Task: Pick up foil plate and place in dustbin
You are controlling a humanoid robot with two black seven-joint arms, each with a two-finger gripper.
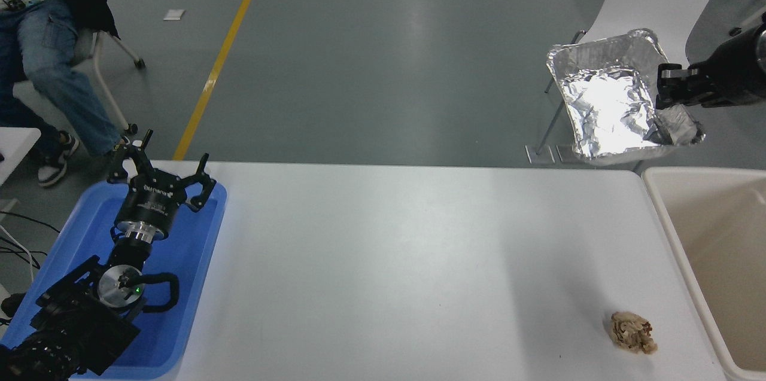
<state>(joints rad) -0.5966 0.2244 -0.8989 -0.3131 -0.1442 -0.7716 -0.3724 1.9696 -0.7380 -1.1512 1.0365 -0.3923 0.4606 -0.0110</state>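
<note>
Jaws clamped on empty foil plate (610, 109), dustbin (658, 186) nearby

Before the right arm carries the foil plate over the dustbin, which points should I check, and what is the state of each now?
1. Grip: right gripper shut on the rim of the foil plate: ok.
2. Plate clear of the table, held in the air: ok.
3. Plate above the dustbin opening: not ok, it is beyond the table's far edge, left of the bin.
4. Bin has room: ok in the part that shows.
5. Paper wad out of the path, near the front edge: ok.
6. Left gripper parked over the blue tray: ok.
</note>
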